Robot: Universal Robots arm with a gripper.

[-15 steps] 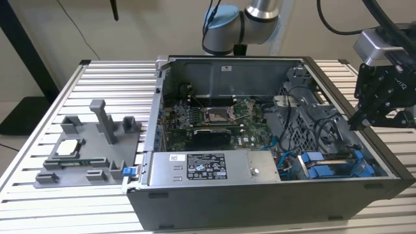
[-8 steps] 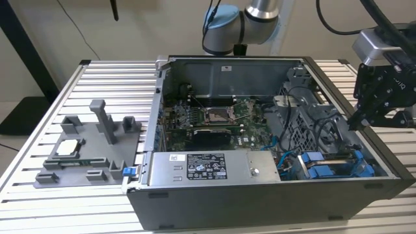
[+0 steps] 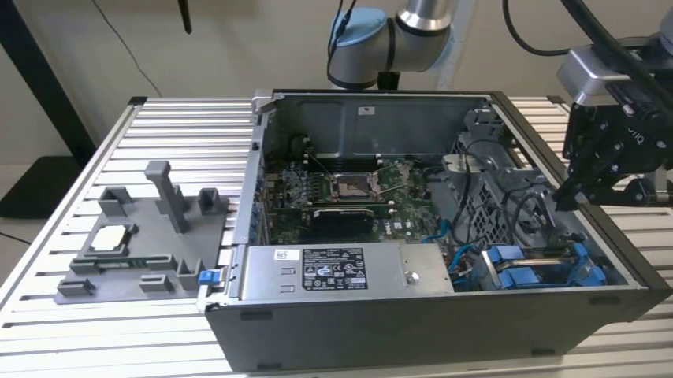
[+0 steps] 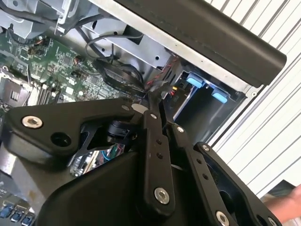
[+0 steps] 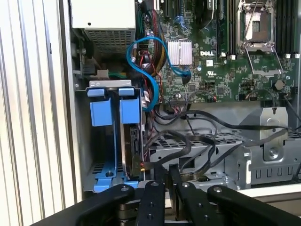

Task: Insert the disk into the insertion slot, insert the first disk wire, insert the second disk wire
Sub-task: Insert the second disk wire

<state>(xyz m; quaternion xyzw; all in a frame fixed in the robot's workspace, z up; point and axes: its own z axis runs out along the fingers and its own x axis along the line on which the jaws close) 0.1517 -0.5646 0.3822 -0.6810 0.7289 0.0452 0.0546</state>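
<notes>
Fingers (image 5: 168, 176) together above insertion slot (image 5: 115, 136)

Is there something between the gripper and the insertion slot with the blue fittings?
Nothing solid blocks it. The gripper hangs above the case's edge, on the exterior view's right. Black cables lie beside the insertion slot, not across its opening.

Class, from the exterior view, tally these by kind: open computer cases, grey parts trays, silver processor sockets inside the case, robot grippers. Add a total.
Open computer cases: 1
Grey parts trays: 1
Silver processor sockets: 1
Robot grippers: 1
Total: 4
</notes>
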